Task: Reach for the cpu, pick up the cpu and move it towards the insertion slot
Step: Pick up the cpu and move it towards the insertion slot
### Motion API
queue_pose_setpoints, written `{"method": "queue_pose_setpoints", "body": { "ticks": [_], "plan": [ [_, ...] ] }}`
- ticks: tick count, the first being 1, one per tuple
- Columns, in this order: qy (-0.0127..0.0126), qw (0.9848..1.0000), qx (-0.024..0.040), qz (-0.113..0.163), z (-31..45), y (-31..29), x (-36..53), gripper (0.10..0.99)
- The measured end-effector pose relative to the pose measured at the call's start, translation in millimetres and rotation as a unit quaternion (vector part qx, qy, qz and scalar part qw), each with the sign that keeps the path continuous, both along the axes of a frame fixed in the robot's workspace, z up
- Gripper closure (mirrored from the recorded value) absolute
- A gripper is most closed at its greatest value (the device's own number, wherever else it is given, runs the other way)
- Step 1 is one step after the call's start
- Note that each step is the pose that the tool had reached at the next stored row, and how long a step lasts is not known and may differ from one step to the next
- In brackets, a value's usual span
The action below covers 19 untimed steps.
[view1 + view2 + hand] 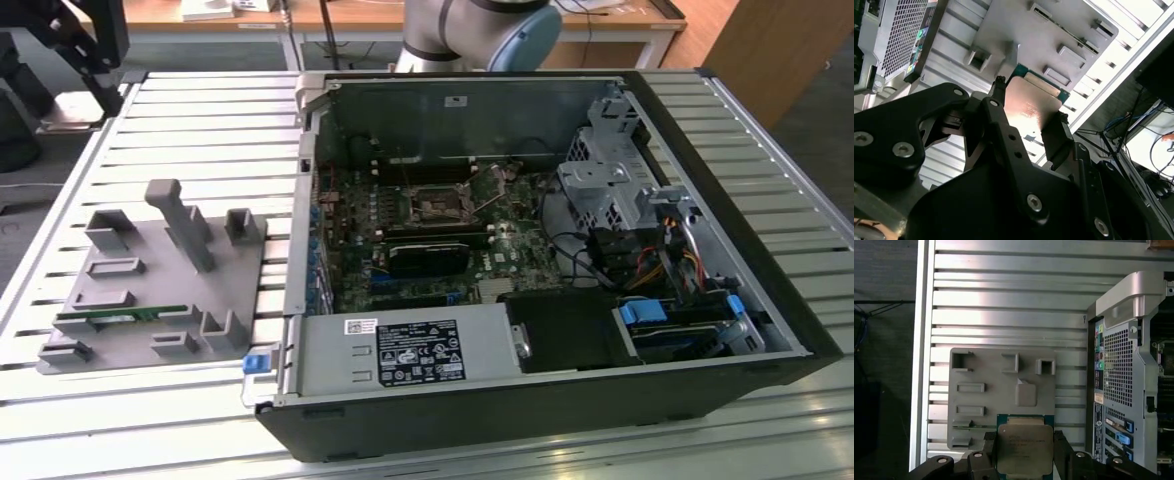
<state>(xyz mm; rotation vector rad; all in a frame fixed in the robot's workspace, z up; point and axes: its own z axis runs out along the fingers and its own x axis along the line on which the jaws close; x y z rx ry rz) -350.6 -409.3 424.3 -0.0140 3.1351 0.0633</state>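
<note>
The cpu [1024, 449] is a flat square chip with a shiny metal top and a green edge, and my gripper [1025, 456] is shut on it, one black finger on each side. In the second wrist view the cpu [1030, 106] sits between the same fingers [999, 97] of the gripper [1029, 114]. It hangs in the air above the grey holder plate [1004, 390], beside the open computer case [1126, 365]. The insertion slot [437, 205], a square socket with a metal frame and dark centre, lies on the motherboard inside the case.
The grey holder plate [147, 280] with upright posts lies on the slatted metal table [200, 130] at the exterior view's left, with a green memory stick [120, 317] on it. The case's walls [534, 410], power supply [400, 352] and drive cage [614, 180] surround the motherboard. The arm's base [474, 35] stands behind the case.
</note>
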Motion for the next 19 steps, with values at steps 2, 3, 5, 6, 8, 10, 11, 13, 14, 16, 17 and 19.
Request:
{"method": "queue_pose_setpoints", "body": {
  "ticks": [2, 3, 5, 6, 8, 10, 11, 13, 14, 16, 17, 19],
  "plan": [
    [0.0000, 1.0000, 0.0000, 0.000, 0.0, 0.0, 3.5, 0.549],
    [0.0000, 1.0000, 0.0000, 0.000, 0.0, 0.0, 5.5, 0.549],
    [0.0000, 1.0000, 0.0000, 0.000, 0.0, 0.0, 10.1, 0.549],
    [0.0000, 1.0000, 0.0000, 0.000, 0.0, 0.0, 12.6, 0.549],
    [0.0001, 1.0000, 0.0000, 0.000, 0.0, 0.0, 17.4, 0.549],
    [0.0001, 1.0000, 0.0000, 0.000, 0.0, 0.0, 21.9, 0.549],
    [0.0001, 1.0000, 0.0000, 0.000, 0.0, 0.0, 23.5, 0.549],
    [0.0001, 1.0000, 0.0000, 0.000, 0.0, 0.0, 26.9, 0.549],
    [0.0001, 1.0000, -0.0001, 0.000, 0.1, 0.0, 28.5, 0.549],
    [0.0000, 1.0000, 0.0000, 0.000, -0.1, 0.0, 30.9, 0.549],
    [0.0001, 1.0000, 0.0000, 0.000, 0.0, 0.0, 32.0, 0.549],
    [0.0001, 1.0000, 0.0000, 0.000, 0.0, 0.0, 34.2, 0.549]
  ]
}}
